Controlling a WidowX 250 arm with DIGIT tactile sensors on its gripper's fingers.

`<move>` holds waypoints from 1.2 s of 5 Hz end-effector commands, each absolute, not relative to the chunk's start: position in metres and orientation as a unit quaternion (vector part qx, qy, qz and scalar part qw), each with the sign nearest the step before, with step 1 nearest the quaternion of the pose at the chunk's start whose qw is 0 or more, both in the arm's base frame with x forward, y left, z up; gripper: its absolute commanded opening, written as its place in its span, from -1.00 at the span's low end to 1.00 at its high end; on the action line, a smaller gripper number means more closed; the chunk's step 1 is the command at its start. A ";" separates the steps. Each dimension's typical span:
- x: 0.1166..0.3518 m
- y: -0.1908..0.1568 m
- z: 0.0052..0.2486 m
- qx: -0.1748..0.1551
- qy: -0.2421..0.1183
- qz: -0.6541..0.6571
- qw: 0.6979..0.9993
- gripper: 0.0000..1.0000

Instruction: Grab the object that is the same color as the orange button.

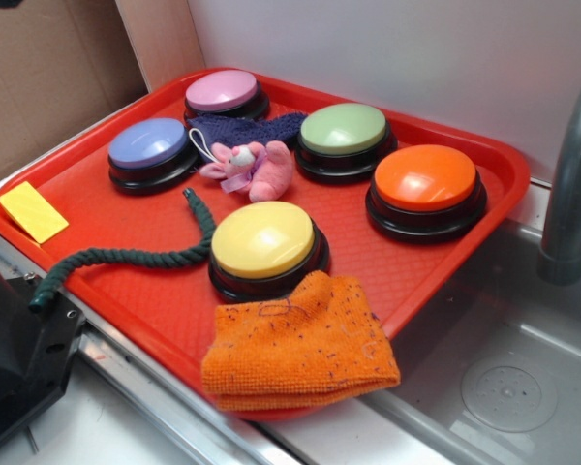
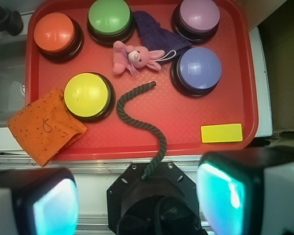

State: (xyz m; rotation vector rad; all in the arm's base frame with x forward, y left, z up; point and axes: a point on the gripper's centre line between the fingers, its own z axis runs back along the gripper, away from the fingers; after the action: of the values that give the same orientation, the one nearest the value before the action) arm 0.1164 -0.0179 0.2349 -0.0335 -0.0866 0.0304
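Observation:
The folded orange knitted cloth with dark specks lies at the near corner of the red tray and hangs over its rim, touching the yellow button. In the wrist view the cloth is at the lower left. The orange button stands at the tray's right side and shows at the top left of the wrist view. My gripper is open and empty. It is high above the tray's near edge, over the black robot base. It is out of the exterior view.
The tray also holds green, blue and pink buttons, a pink plush bunny, a dark blue cloth, a green rope and a flat yellow rectangle. A sink basin with a grey faucet is on the right.

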 end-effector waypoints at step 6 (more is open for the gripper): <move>0.148 -0.103 0.120 -0.142 -0.036 0.090 0.985 1.00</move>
State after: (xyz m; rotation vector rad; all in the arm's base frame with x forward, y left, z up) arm 0.1453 -0.0991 0.1117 -0.2677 -0.0483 0.1853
